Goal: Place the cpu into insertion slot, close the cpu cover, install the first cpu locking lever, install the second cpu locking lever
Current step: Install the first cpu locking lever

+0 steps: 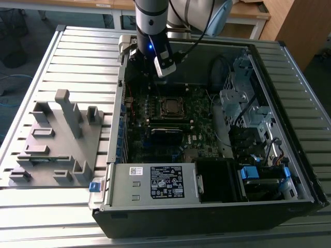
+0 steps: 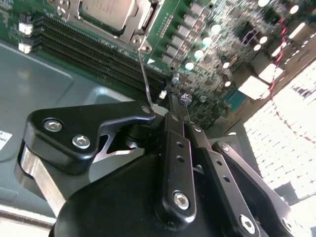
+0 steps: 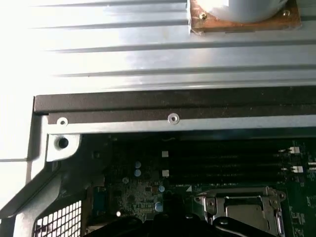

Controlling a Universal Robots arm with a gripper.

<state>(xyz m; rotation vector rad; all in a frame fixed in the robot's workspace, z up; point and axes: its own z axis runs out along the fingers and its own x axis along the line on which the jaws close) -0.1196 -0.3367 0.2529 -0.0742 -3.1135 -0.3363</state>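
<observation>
The cpu (image 2: 106, 12) lies in the insertion slot (image 1: 170, 106) on the green board, its silver top showing through the window of the cpu cover (image 2: 144, 19), which lies flat over it. The cover (image 3: 242, 205) also looks down in the first wrist view. A thin wire locking lever (image 2: 144, 74) runs from the socket corner out to the tip of my gripper (image 2: 172, 98). The black fingers are pressed together, shut, with the lever's free end beside them; whether they touch it I cannot tell. In the exterior view the gripper (image 1: 146, 75) hangs inside the case, behind the socket.
Long black memory slots (image 2: 89, 54) run next to the socket. The open computer case (image 1: 269, 57) has drive bays and cables at the exterior view's right and a power supply (image 1: 155, 182) in front. A grey fixture (image 1: 57, 139) sits on the table at the exterior view's left.
</observation>
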